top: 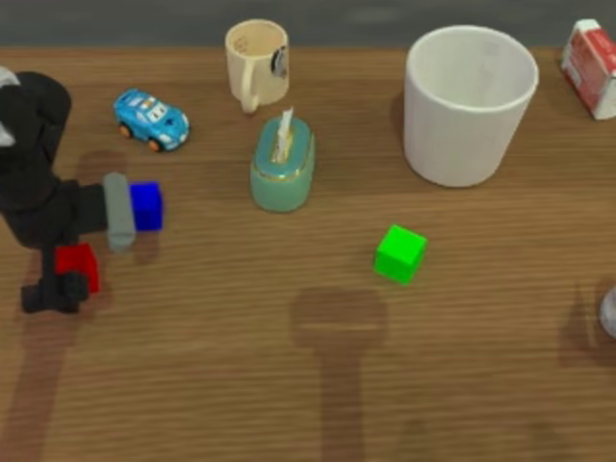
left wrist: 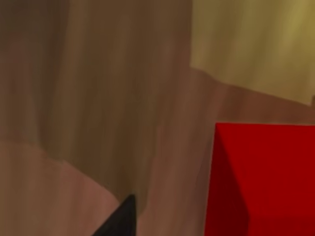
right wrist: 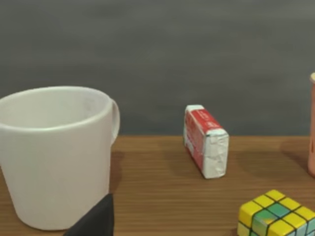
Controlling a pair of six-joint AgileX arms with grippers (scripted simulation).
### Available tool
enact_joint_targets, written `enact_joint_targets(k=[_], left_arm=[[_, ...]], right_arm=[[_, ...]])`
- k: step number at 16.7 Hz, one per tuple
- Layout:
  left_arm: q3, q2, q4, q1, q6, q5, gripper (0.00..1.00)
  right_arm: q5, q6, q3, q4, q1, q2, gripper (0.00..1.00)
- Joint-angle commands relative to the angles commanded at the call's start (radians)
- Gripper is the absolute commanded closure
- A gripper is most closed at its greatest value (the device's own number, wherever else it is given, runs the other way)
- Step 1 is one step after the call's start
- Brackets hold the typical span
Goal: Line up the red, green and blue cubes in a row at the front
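Note:
The red cube lies at the table's left, right under my left gripper, which is open. In the left wrist view the red cube fills one corner, with a gap of bare wood between it and the one dark fingertip that shows. The blue cube sits just behind it, beside a grey part of the left arm. Alone near the middle, right of centre, is the green cube. My right gripper is parked at the table's right edge, open, with one fingertip in its wrist view.
Along the back stand a light-blue toy car, a cream mug, a teal tissue box, a large white cup and a red-and-white carton. A colourful puzzle cube lies near the right gripper.

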Motion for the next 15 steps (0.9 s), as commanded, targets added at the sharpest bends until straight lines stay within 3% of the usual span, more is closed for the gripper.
enact_joint_targets(k=[8, 15], left_arm=[[0.000, 0.000, 0.000, 0.000, 0.000, 0.000, 0.98], [0.000, 0.000, 0.000, 0.000, 0.000, 0.000, 1.00]], right_arm=[[0.000, 0.000, 0.000, 0.000, 0.000, 0.000, 0.00], [0.000, 0.000, 0.000, 0.000, 0.000, 0.000, 0.00]])
